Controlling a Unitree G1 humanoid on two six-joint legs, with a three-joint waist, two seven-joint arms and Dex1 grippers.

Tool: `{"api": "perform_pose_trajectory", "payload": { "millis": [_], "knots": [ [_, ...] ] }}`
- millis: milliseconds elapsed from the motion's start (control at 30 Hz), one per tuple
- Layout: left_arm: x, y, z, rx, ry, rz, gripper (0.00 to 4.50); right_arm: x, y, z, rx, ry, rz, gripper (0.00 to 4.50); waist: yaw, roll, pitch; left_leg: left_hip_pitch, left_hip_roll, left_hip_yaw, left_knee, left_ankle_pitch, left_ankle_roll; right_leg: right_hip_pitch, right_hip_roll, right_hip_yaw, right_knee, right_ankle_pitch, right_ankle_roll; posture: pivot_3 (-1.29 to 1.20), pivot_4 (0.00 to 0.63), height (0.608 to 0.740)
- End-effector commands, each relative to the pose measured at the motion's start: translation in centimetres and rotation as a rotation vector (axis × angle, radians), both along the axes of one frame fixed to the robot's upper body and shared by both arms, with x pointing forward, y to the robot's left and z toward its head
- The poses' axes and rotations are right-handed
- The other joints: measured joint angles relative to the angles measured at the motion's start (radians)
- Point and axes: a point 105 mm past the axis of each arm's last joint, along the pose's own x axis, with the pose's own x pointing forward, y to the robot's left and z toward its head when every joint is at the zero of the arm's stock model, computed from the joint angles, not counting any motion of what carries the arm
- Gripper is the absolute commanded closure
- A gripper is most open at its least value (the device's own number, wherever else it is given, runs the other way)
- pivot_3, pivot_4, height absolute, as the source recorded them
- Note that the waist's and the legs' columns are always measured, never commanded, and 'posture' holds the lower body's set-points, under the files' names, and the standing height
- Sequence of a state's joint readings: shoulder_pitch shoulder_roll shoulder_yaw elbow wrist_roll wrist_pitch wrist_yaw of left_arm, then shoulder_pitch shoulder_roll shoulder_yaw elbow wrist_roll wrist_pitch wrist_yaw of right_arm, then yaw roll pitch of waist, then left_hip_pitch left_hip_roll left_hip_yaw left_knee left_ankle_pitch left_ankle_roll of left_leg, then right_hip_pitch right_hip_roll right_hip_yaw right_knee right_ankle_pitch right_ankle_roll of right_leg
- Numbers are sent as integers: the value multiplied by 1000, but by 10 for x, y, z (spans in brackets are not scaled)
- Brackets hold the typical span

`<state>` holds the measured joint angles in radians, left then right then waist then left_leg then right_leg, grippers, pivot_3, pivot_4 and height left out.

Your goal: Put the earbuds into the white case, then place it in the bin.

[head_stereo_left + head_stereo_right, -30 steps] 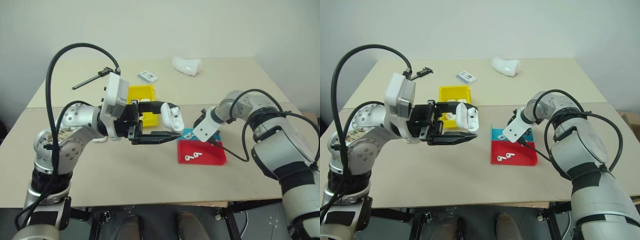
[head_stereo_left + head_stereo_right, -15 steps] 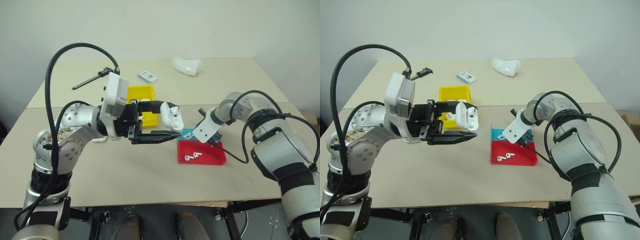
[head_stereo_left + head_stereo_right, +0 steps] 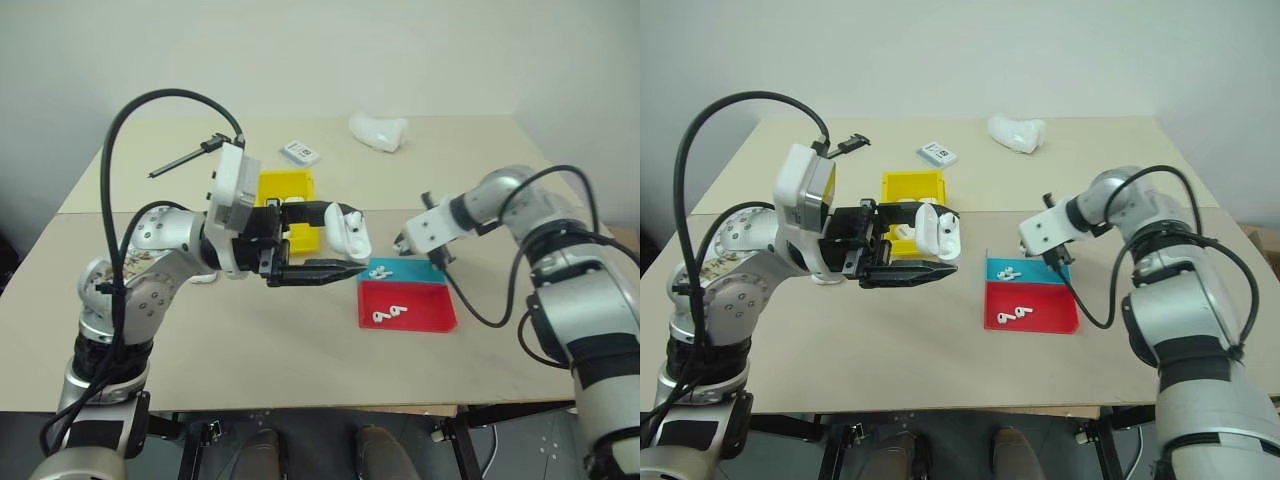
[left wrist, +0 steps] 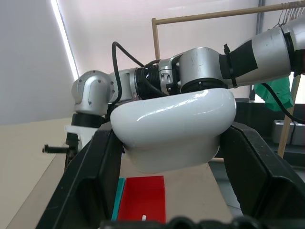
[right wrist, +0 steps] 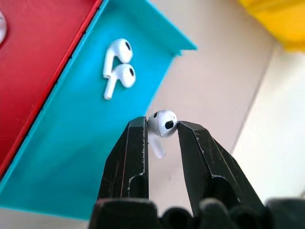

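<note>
My left gripper (image 3: 346, 238) is held level over the table's middle, shut on the white case (image 3: 937, 230), whose lid stands open. In the left wrist view the case (image 4: 176, 126) sits clamped between both black fingers. Above the teal tray (image 3: 428, 269), my right gripper (image 3: 404, 244) is shut on one earbud (image 5: 162, 123), pinched by its head with the stem hanging free. Two more earbuds (image 5: 118, 67) lie in the teal tray (image 5: 71, 157). Another pair of earbuds (image 3: 387, 314) lies in the red tray (image 3: 425, 310). The yellow bin (image 3: 285, 185) stands behind the left gripper.
A lumpy white object (image 3: 377, 130) and a flat labelled white box (image 3: 299, 152) lie at the back of the table. A black tool (image 3: 185, 158) rests at the back left. The two trays sit one behind the other right of centre.
My right gripper has closed on an earbud and lifted it up, off the teal tray. The left gripper and the case have stayed put.
</note>
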<state>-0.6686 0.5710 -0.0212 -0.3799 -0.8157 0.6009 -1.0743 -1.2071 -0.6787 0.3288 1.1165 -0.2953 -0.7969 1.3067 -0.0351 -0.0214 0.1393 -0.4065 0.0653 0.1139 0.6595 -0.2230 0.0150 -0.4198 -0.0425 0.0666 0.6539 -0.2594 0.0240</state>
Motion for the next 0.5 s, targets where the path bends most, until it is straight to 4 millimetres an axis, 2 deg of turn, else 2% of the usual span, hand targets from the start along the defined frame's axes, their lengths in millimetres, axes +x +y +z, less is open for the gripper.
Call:
{"api": "perform_pose_trajectory", "payload": {
  "millis": [33, 100, 167, 267, 400, 500],
  "knots": [
    [-2, -2, 6, -12, -48, -34, 1618, -10, -5, 34, 235, 1, -39, 3554, 0, 0, 0, 0, 0, 0, 0, 0, 0, -1, 0, 0, 0, 0, 0, 0, 150, 740],
    [0, -4, 5, -13, -48, -52, 1618, -32, -7, 58, 529, 117, -102, 3554, 2, 0, 0, -1, 0, 0, 0, 0, 0, 0, 0, 0, 0, 0, 0, 0, 150, 740],
    [1, -5, 4, -15, -46, -66, 1618, -56, -5, 78, 748, 231, -140, 3554, 9, 0, 0, -1, 1, -1, 0, 0, 0, -2, 0, 1, 1, 0, 0, 0, 150, 740],
    [4, -8, -1, -4, -34, -94, 1618, -100, -5, 106, 1047, 492, -194, 3554, 17, 2, 1, -1, 1, 0, 0, 0, 0, -3, 0, 2, 2, 0, 0, 0, 150, 740],
    [7, -12, -5, 10, -26, -118, 1618, -138, 8, 120, 1182, 664, -172, 3554, 17, 1, 0, 1, 0, -1, 0, -1, 2, 1, 0, 1, 1, 0, 0, 0, 150, 740],
    [9, -15, -6, 19, -9, -138, 1618, -157, 18, 129, 1245, 739, -141, 3554, 17, 0, 0, 1, 0, -2, -1, -2, 3, 2, 0, 1, -1, 0, 1, 0, 150, 740]
  ]
}}
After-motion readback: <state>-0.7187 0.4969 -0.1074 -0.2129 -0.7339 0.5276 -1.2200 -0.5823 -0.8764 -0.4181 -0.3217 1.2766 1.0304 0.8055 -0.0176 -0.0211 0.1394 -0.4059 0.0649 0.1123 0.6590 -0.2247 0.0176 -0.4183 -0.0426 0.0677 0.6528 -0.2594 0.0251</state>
